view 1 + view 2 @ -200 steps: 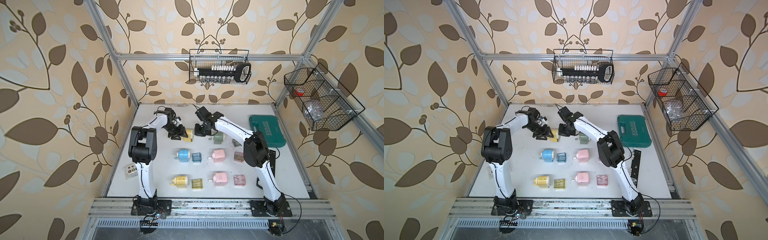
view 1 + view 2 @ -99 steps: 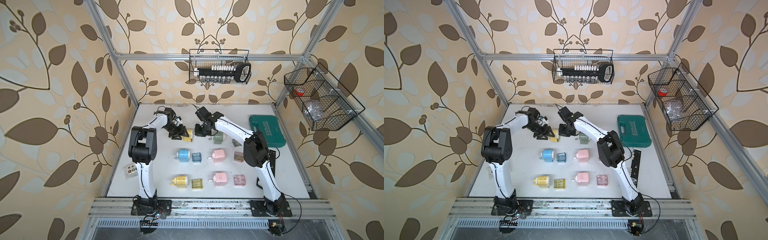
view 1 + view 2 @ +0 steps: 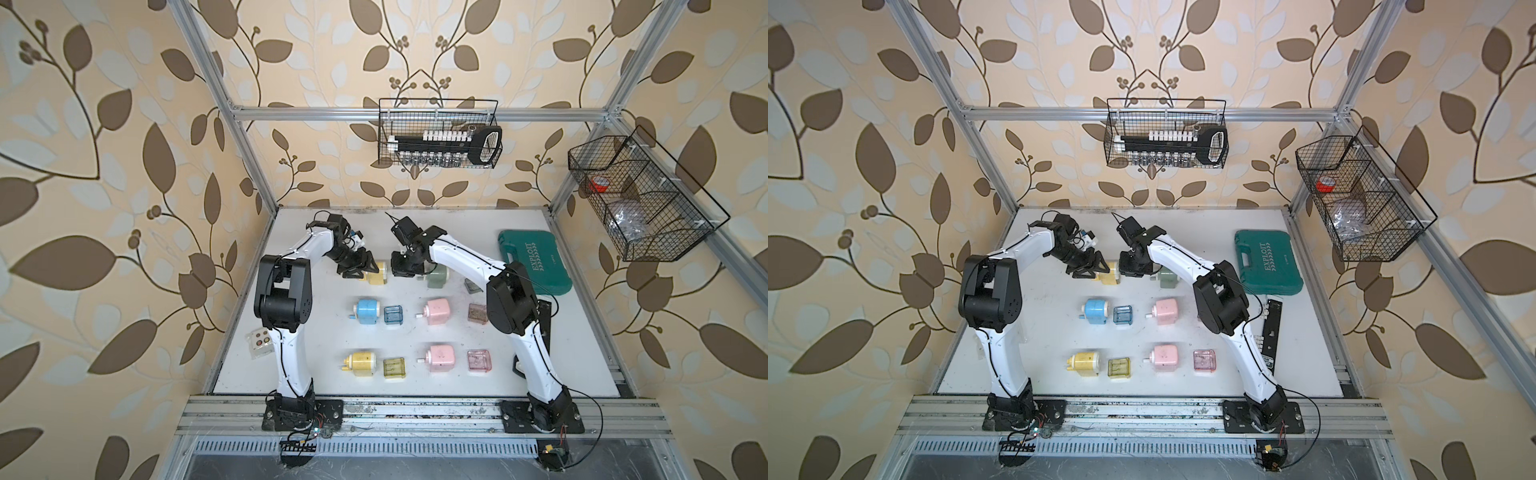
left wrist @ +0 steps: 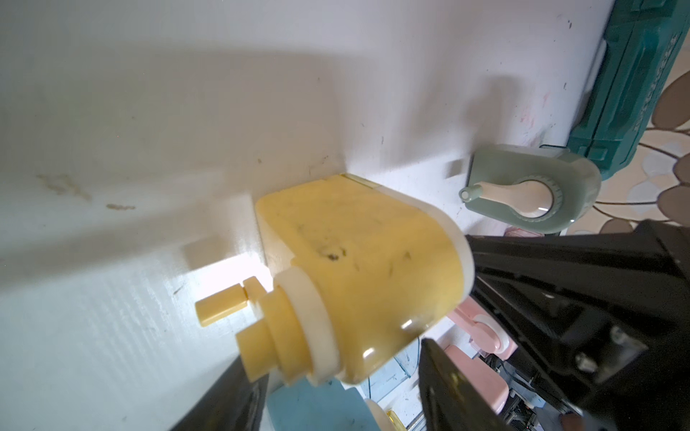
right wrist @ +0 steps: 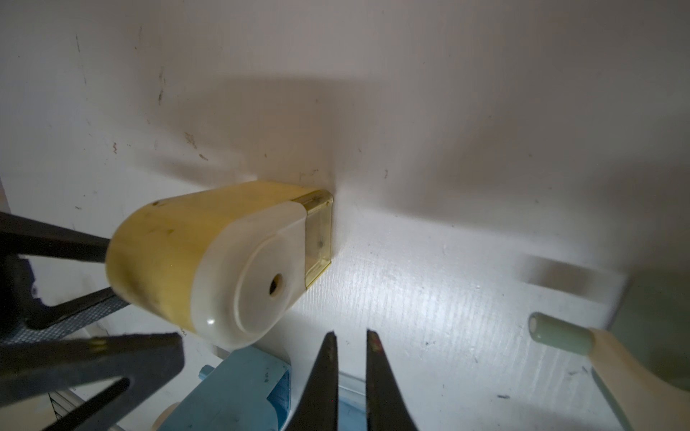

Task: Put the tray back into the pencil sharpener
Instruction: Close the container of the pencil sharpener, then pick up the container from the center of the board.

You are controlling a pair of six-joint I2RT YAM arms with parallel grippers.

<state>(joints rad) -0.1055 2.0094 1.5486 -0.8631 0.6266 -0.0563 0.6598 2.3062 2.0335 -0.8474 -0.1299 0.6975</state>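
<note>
Left gripper (image 3: 360, 266) straddles the crank end of a yellow sharpener (image 3: 376, 272) at upper centre in both top views, jaws apart, not clamping. A green sharpener (image 3: 437, 275) stands just to its right, a blue sharpener (image 3: 368, 309) below, a teal case (image 3: 534, 262) far right. Right gripper (image 5: 351, 336), tips barely parted and empty, hovers between the yellow and green ones, facing the clear tray (image 5: 318, 239) seated in the yellow sharpener's front.

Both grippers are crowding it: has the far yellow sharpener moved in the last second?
No. In a top view the yellow sharpener keeps its place, and its gap to the green sharpener beside it is unchanged.
</note>
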